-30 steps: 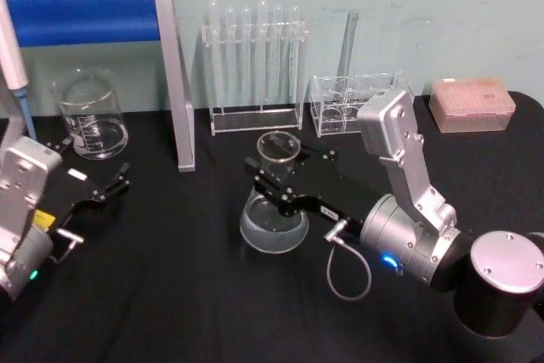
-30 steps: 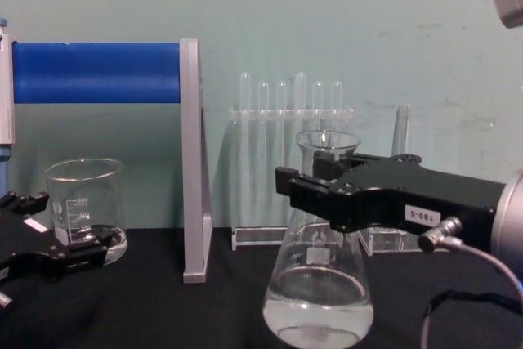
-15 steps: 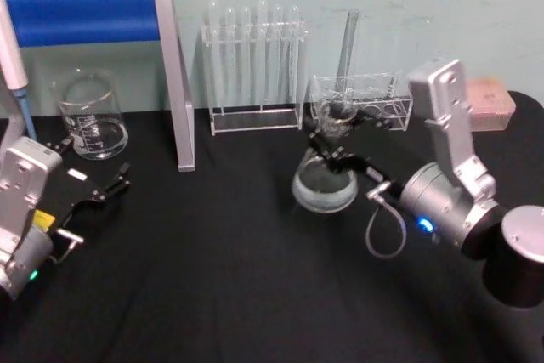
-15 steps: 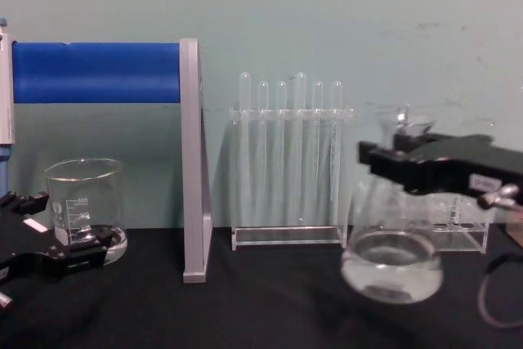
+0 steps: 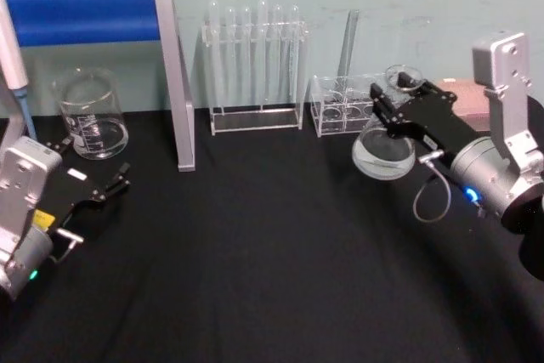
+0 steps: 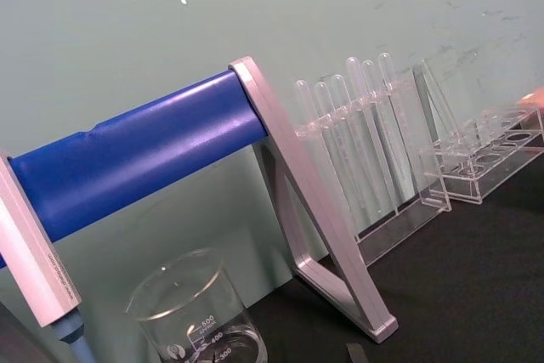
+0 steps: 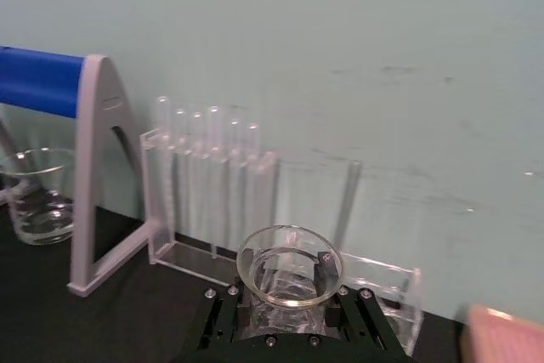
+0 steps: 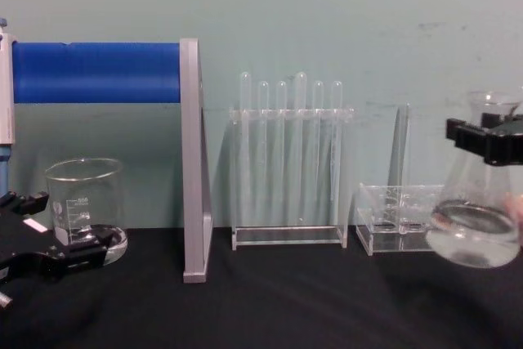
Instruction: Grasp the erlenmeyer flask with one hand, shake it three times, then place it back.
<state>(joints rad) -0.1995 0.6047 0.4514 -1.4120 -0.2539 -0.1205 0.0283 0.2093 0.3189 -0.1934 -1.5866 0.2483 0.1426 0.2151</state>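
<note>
While the erlenmeyer flask (image 5: 384,146) is being held tilted above the black table (image 5: 255,252) at the right, its neck is being pinched between the fingers of the right gripper (image 5: 393,99), closed tight on the glass. Clear liquid is pooling in its base, just in front of the small clear rack (image 5: 340,108). The left gripper (image 5: 95,163) is parked at the left near the beaker (image 5: 89,116), fingers spread, touching nothing.

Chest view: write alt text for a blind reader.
The right hand grips the tilted erlenmeyer flask by its neck at the right edge, liquid inside. A test-tube rack stands centre; the left hand sits by a beaker, lower left.
</note>
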